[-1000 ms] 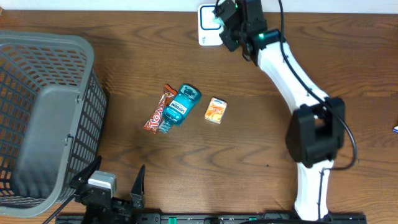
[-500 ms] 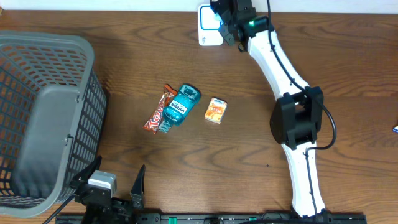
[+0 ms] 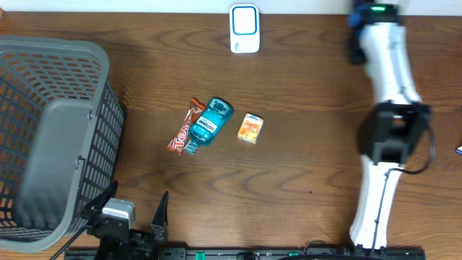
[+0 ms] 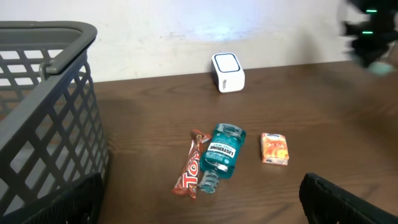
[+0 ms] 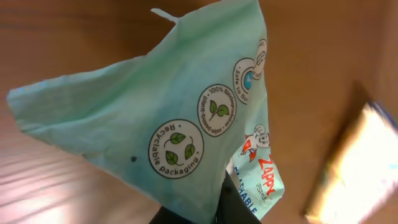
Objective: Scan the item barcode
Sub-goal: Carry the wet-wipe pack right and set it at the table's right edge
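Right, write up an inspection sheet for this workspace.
Surface: brown wooden table, grain showing.
Job's things: white scanner at the far edge; green pouch in the right gripper; candy bar and blue bottle side by side; orange box apart from them.
Clutter: grey basket, left side.
Grippers: left gripper open, empty; right gripper shut on the green pouch.
Cables: black cable looped beside the right arm.
Surroundings: pale wall behind the table.

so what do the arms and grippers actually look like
The right arm has white tube-like links joined by bulky black joints, a thin black cable looping beside it and a green light near its wrist. The left gripper has two black wedge-shaped fingers with a silver-grey block between them.
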Motion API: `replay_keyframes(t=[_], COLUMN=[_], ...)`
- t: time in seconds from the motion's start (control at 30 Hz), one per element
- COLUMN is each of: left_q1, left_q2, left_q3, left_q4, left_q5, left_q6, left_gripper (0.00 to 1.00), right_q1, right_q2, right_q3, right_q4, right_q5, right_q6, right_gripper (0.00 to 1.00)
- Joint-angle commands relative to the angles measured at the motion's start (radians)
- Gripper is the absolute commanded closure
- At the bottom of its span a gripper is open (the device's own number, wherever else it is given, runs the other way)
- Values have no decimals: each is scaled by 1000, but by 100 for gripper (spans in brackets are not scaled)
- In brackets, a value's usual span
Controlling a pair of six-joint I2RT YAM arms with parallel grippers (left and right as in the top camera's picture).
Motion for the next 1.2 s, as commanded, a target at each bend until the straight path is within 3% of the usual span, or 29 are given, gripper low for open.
replay_keyframes(t=[0.0, 0.33, 0.37, 0.4, 0.43, 0.47, 0.7, 0.9, 1.07, 1.17], left_q1=[4, 4, 4, 4, 4, 4, 4, 4, 4, 4], left_q2=[-2, -2, -2, -2, -2, -2, -2, -2, -2, -2], left_q3=[0, 0, 0, 0, 0, 0, 0, 0, 0, 0], left_q4=[0, 0, 0, 0, 0, 0, 0, 0, 0, 0], left_q5=[6, 6, 6, 6, 6, 6, 6, 6, 6, 6], left_q6=[-2, -2, -2, -2, -2, -2, -2, -2, -2, -2], left_gripper=[0, 0, 0, 0, 0, 0, 0, 0, 0, 0], right_q1=[-136, -377, -389, -403, -413, -422, -428, -343, -189, -95], right_q2=[-12, -12, -12, -14, -17, -22, -129, -216, -215, -199], right_q3=[16, 15, 15, 18, 19, 19, 19, 19, 10, -11], right_q4=[2, 19, 20, 18, 14, 11, -56, -177, -272, -323], right_q5=[58, -116, -126, -126, -125, -126, -163, -484, -855, -1068], right_q6=[68, 69, 76, 100, 119, 134, 300, 311, -126, -178], right_gripper=[99, 99, 94, 38, 11, 1, 1, 1, 1, 1])
